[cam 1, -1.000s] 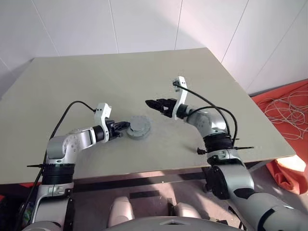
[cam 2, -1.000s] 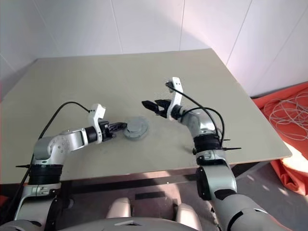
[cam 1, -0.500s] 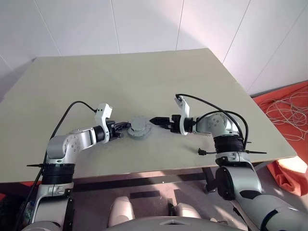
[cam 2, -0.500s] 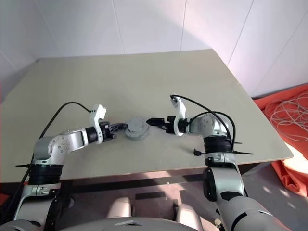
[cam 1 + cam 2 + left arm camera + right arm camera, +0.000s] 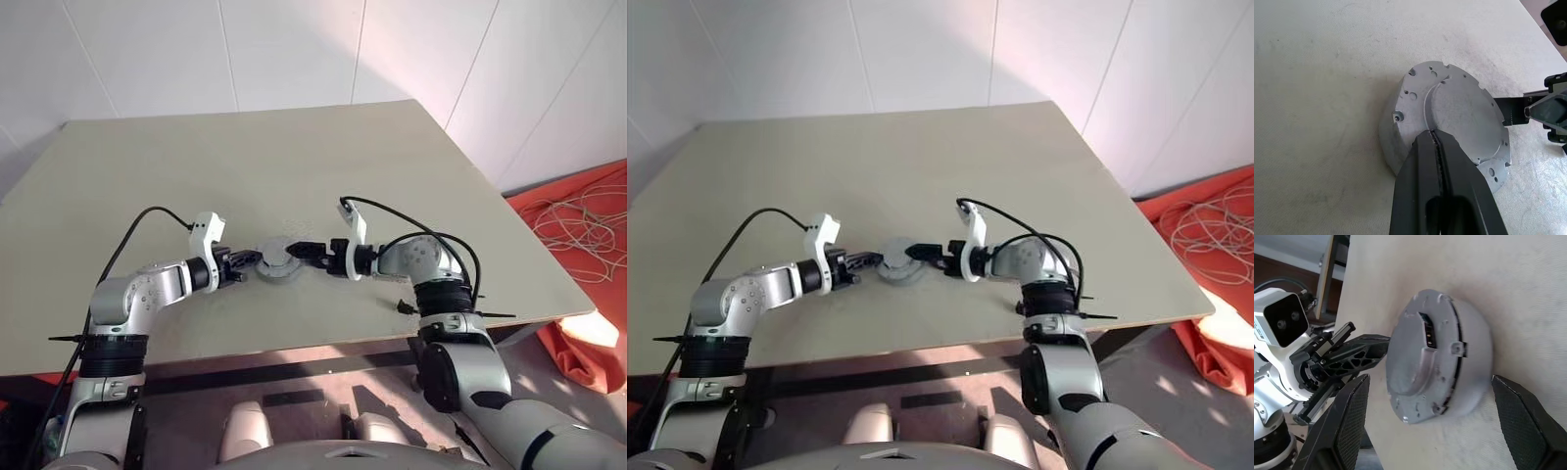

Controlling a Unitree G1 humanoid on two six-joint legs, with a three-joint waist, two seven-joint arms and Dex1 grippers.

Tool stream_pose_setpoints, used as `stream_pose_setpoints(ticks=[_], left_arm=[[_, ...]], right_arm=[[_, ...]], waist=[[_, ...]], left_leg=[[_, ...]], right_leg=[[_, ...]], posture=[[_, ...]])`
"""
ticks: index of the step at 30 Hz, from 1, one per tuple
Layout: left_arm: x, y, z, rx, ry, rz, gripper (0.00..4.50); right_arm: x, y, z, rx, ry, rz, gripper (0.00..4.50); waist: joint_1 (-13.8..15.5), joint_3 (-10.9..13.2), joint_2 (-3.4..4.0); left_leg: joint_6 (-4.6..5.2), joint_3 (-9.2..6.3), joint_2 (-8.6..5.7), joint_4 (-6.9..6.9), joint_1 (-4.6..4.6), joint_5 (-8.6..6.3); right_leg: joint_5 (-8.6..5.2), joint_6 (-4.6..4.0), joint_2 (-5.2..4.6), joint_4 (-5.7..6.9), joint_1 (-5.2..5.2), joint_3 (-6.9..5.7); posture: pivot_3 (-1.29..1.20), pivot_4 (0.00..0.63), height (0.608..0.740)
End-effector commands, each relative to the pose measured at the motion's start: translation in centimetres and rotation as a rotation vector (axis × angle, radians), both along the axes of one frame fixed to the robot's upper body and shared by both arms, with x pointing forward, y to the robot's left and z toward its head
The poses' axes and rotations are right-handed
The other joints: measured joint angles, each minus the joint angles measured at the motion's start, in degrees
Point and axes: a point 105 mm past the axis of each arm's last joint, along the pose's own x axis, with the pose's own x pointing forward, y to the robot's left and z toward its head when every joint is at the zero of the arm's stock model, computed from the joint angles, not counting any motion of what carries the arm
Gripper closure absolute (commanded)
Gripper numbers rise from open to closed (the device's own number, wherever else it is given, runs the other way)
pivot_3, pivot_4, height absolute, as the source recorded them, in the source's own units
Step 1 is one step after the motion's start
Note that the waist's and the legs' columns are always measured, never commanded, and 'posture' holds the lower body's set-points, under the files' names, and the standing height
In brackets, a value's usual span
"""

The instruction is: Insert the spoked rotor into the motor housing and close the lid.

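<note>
Item: motor housing [image 5: 281, 260], closed under lid [image 5: 1462, 115]; one round, light grey metal unit, flat on pale green worktop [image 5: 245, 166], near the front edge, midway between the two arms. Lid face: raised central disc, small holes and notches round the rim, one screw at the edge. Edge of raised disc, per right wrist view: small rectangular socket; side wall: a lug. Spoked rotor: not distinguishable, unit closed. Left tool [image 5: 1436, 139]: fingers pressed together, nothing between them, tips resting on the lid top at the side nearer the left arm. Right tool [image 5: 1425, 396]: fingers spread wide, one either side of the unit, both apart from its wall, nothing gripped; in head views, tips at the unit's opposite side, pointing toward the left tool. Surroundings: white panelled walls behind the worktop; orange sheet [image 5: 578, 201] with a coil of pale cable [image 5: 586, 230] on the floor, right of the worktop.
</note>
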Motion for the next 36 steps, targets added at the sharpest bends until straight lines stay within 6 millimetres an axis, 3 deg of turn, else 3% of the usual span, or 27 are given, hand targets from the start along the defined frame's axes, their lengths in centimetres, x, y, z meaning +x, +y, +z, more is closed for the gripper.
stream_pose_setpoints(ticks=[1,9,18,31,36], left_arm=[[-0.3,-0.4,-0.2,0.009,0.014,-0.024,4.5],[-0.3,-0.3,-0.2,0.016,0.012,-0.016,4.5],[-0.1,-0.3,-0.1,0.02,0.007,-0.011,4.5],[-0.1,-0.2,-0.2,0.028,0.007,-0.006,4.5],[0.1,-0.1,-0.2,0.031,0.004,-0.002,4.5]], right_arm=[[0.0,2.0,0.9,0.054,-0.007,0.03,0.03],[0.7,3.8,2.2,0.145,0.01,0.019,0.03],[0.1,5.6,3.4,0.193,-0.003,0.078,0.03],[0.1,6.5,2.1,0.135,-0.004,0.052,0.03],[0.6,6.0,2.1,0.131,-0.017,0.04,1.26]], waist=[[-0.08,-0.02,-0.03],[-0.26,-0.01,-0.02],[-0.02,0.0,-0.03],[0.25,0.01,-0.03],[0.3,0.01,-0.03]], left_leg=[[-0.01,0.0,0.0,0.0,0.0,0.01],[-0.36,0.0,0.06,-0.01,0.06,0.21],[-0.35,-0.03,0.03,-0.02,-0.09,0.21],[-0.35,-0.03,0.02,-0.02,-0.1,0.21],[-0.35,-0.03,0.02,-0.02,-0.11,0.21]], right_leg=[[0.0,0.0,0.0,0.01,0.0,0.0],[-0.08,-0.13,0.03,0.35,-0.17,0.03],[0.01,0.01,0.02,0.35,-0.25,0.0],[-0.03,-0.05,0.0,0.32,-0.23,0.0],[-0.02,-0.04,0.0,0.33,-0.25,0.0]], posture=[[0.0,0.0,0.74],[0.0,0.0,0.74],[0.0,0.0,0.74],[0.0,0.0,0.74],[0.0,0.0,0.74]])
